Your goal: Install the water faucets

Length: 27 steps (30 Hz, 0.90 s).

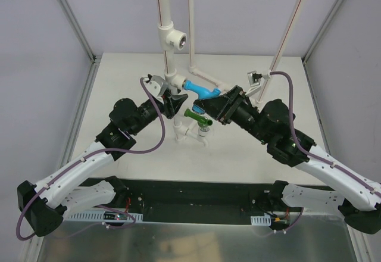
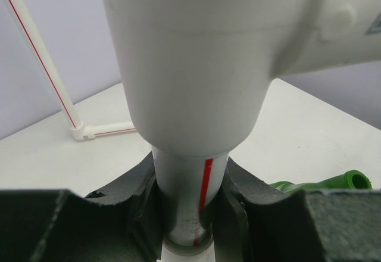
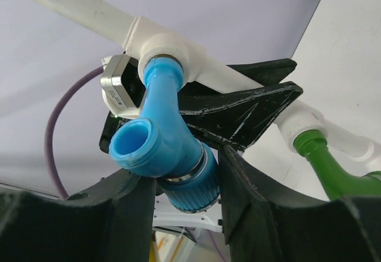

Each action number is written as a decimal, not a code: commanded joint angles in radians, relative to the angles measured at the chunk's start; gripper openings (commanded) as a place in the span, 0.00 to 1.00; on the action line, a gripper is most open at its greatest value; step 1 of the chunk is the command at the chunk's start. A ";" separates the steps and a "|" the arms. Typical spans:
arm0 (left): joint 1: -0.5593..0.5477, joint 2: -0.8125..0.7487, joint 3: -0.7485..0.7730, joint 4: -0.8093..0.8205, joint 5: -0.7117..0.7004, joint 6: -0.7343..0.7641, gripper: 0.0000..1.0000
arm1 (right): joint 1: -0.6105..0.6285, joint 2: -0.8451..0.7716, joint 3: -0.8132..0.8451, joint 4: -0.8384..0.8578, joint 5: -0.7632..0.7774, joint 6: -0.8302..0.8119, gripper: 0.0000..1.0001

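Observation:
The light blue water faucet (image 1: 201, 89) is plugged into a white tee (image 3: 172, 44) on the pipe stand, its open spout (image 3: 134, 140) facing the right wrist camera. My right gripper (image 3: 187, 184) is shut on its ribbed blue knob, just under a silver ring. The dark green faucet (image 1: 196, 118) sits in a lower white fitting beside it and also shows in the wrist views (image 3: 327, 167) (image 2: 333, 183). My left gripper (image 2: 189, 214) is shut on the upright white pipe (image 2: 187, 196) with a red stripe, right under a large tee (image 2: 196, 65).
More white pipes with red stripes rise at the back (image 1: 191, 18) and lean at the right (image 1: 289, 30). An elbow joint (image 2: 82, 132) lies on the table behind the stand. The small grey mount of my right wrist camera sits at the back right. Enclosure walls close both sides.

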 commanded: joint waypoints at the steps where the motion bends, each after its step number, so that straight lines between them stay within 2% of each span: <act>1: -0.007 -0.009 0.004 -0.054 0.042 -0.109 0.00 | -0.057 -0.029 0.067 0.077 0.250 0.324 0.00; 6: -0.008 -0.012 0.004 -0.054 0.037 -0.110 0.00 | -0.061 -0.027 0.084 0.007 0.296 0.511 0.00; 12: -0.007 -0.015 0.004 -0.056 0.034 -0.102 0.00 | -0.060 -0.041 0.083 0.011 0.346 0.567 0.02; 15: -0.008 -0.013 0.006 -0.057 0.033 -0.102 0.00 | -0.061 -0.050 0.072 0.017 0.344 0.533 0.19; 19: -0.008 -0.009 0.009 -0.056 0.033 -0.099 0.00 | -0.061 -0.078 0.037 0.045 0.341 0.397 0.46; 21: -0.007 -0.004 0.010 -0.056 0.034 -0.099 0.00 | -0.061 -0.102 0.008 0.063 0.353 0.328 0.56; 24: -0.008 -0.004 0.007 -0.054 0.033 -0.099 0.00 | -0.061 -0.143 -0.025 0.071 0.370 0.225 0.64; 27: -0.007 -0.003 0.006 -0.049 0.034 -0.099 0.00 | -0.063 -0.176 -0.045 0.091 0.376 0.128 0.66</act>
